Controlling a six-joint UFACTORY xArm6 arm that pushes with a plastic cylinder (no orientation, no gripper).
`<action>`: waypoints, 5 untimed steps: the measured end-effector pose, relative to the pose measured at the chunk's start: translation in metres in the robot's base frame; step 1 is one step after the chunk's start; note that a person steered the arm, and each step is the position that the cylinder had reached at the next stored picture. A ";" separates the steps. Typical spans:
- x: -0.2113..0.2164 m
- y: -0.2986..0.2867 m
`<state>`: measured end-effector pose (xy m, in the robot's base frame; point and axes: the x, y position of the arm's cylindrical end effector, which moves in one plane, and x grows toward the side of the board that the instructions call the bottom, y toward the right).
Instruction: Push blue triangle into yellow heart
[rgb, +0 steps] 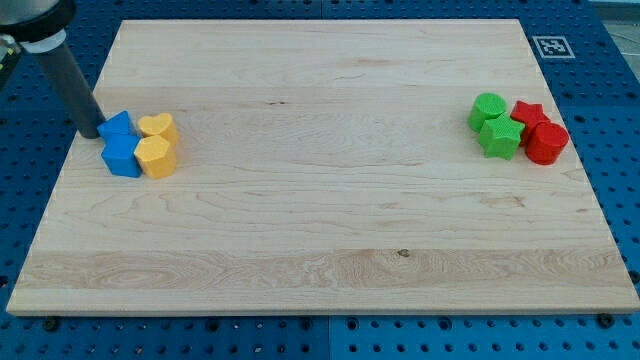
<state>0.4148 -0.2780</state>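
The blue triangle (117, 126) sits near the board's left edge and touches the yellow heart (158, 126) on its right. A blue cube (122, 157) lies just below the triangle, and a yellow hexagon (156, 157) lies just below the heart; the four form a tight cluster. My dark rod comes down from the view's top left. My tip (90, 133) rests on the board right against the triangle's left side.
The wooden board (330, 250) lies on a blue pegboard table. At the view's right stand a green circle (489, 108), a green star (500, 137), a red star (528, 113) and a red circle (546, 143), bunched together. A marker tag (550, 45) sits beyond the top right corner.
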 end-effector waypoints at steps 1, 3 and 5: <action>0.014 -0.002; 0.014 0.001; 0.014 0.013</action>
